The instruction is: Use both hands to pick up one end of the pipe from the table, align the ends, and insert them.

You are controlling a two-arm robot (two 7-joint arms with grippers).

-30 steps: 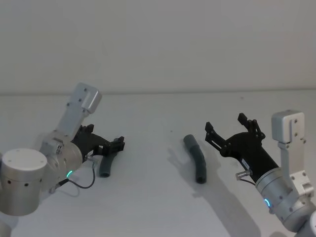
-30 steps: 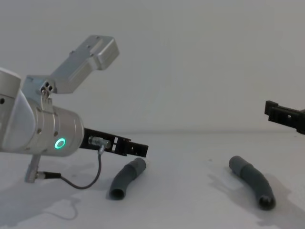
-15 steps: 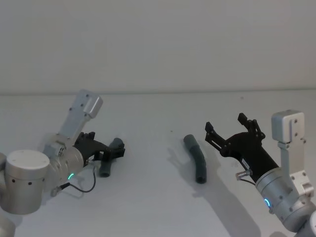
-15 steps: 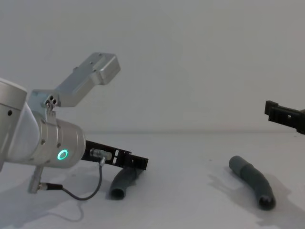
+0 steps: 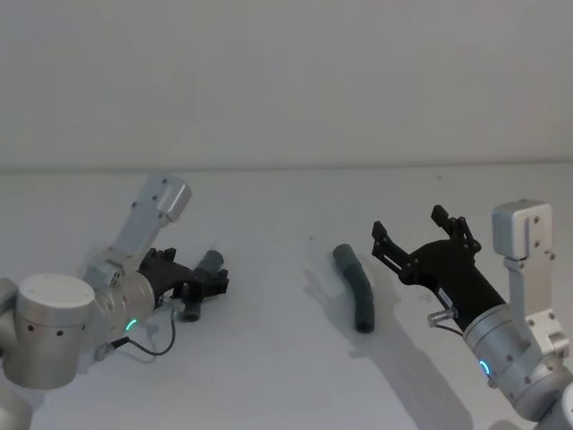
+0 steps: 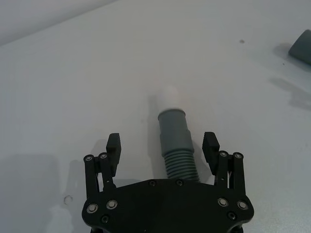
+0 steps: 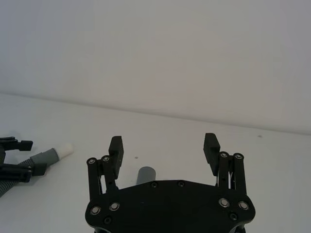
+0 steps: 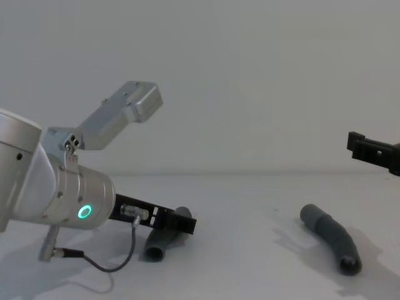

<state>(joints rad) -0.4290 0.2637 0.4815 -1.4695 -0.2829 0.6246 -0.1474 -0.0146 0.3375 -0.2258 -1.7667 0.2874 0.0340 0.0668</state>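
Head: logged left gripper (image 5: 204, 285) low over left pipe piece (image 5: 211, 261) on table (image 5: 269, 358). Found right gripper (image 5: 409, 224) raised, spread wide, near right pipe piece (image 5: 355, 287) but apart.
Left wrist: found fingers (image 6: 114, 143) wide, straddling left pipe piece, no contact.
Right wrist: found same wide gap, nothing held.
Chest: found both pieces flat on table.
Judged risk: uneven closing could roll left pipe piece aside.

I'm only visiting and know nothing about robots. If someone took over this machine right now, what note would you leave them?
Left claw: open, low, straddling the left pipe piece, not closed on it.
Right claw: open, raised, near the right pipe piece.
Both pieces lie apart on the table.
Done: nothing gripped or lifted.
Left to do: grip both, lift, align ends, insert.
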